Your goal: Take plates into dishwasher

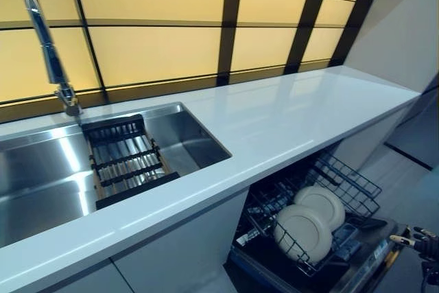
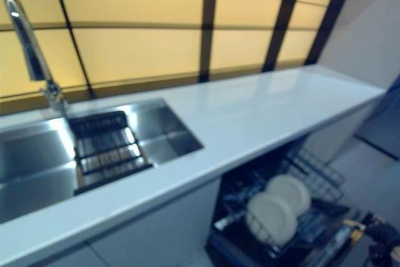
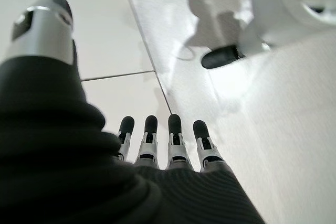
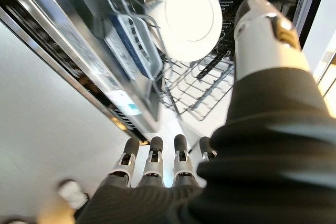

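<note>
You are looking at two plates standing in the dishwasher rack; right hand and left hand are hanging straight-fingered, holding nothing.

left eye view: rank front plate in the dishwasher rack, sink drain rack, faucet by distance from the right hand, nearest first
1. Front plate: standing in the dishwasher rack, just left of the right hand at the lower right edge.
2. Sink drain rack: in the sink, across the counter to the left.
3. Faucet: behind the sink, far upper left.
</note>
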